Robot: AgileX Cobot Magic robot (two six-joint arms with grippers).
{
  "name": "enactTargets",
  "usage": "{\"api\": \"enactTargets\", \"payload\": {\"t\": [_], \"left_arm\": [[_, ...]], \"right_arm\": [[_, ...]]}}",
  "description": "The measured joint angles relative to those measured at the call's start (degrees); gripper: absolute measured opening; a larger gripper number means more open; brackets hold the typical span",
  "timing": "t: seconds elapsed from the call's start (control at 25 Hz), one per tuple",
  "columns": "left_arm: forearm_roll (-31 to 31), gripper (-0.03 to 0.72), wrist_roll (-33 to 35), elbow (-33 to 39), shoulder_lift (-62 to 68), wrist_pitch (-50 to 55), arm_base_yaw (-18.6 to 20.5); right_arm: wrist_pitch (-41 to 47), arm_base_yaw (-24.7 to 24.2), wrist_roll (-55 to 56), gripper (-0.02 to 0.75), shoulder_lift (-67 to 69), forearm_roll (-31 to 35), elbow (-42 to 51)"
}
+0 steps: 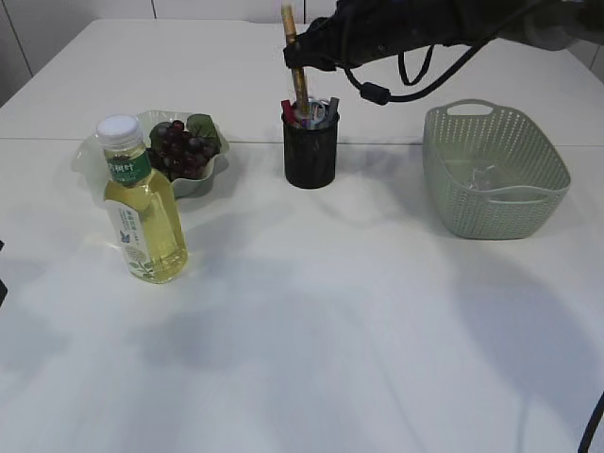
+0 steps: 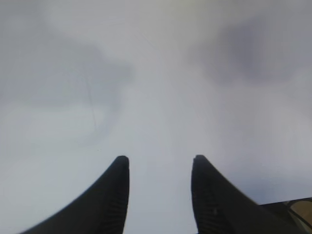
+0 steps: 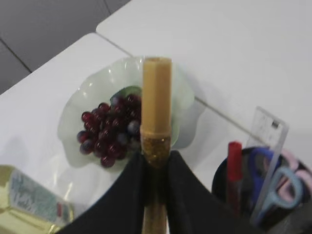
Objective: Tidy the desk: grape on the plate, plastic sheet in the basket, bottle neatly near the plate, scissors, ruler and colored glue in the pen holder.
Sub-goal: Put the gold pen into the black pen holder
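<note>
Glue in a gold tube [image 1: 295,57] is held upright by the right pincer [image 1: 304,58], whose two dark fingers [image 3: 183,195] are closed on the tube's middle, above the pen holder [image 1: 310,151]. In the exterior view the tube's lower end reaches the holder's mouth; how deep it sits cannot be told. Inside the black mesh holder, scissors [image 3: 273,183] with blue and pink handles, a clear ruler [image 3: 269,141] and a red pen [image 3: 234,168] are already crowded together, so little free room is left at the rim. The right arm [image 1: 444,24] and its looping cable [image 1: 406,80] are stretched across from the right, above the holder.

Left of the holder, well apart from it, a pale green scalloped plate [image 1: 212,175] is seen with a bunch of dark grapes [image 1: 181,148] lying in it. A bottle [image 1: 142,203] of yellow drink with a white cap is stood upright just in front of the plate. To the right of the holder a green basket [image 1: 495,170] is set on the white desk [image 1: 330,330]; something clear and crumpled, probably the plastic sheet [image 1: 481,176], is glimpsed on its floor.

The left pincer [image 2: 158,168] is kept over bare desk, its dark fingers spread moderately apart with nothing between them; only blurred shadows are shown beneath it.
</note>
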Motion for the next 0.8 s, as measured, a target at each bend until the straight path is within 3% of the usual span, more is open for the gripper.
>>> {"api": "enactTargets", "payload": {"t": [0.24,0.4,0.68,0.8], "left_arm": [[0.00,0.308,0.00,0.00,0.00,0.00,0.00],[0.00,0.308,0.00,0.00,0.00,0.00,0.00],[0.00,0.308,0.00,0.00,0.00,0.27,0.00],[0.00,0.308,0.00,0.00,0.00,0.41,0.00]], "right_arm": [[-10.32,0.00,-12.09,0.113,1.96,5.98,0.00],[-13.09,0.00,-19.43,0.113,2.85,10.60,0.00],[-15.46,0.00,-29.23,0.113,7.36,26.72,0.00],[-15.93,0.00,-30.02,0.123,8.24,28.58,0.11]]}}
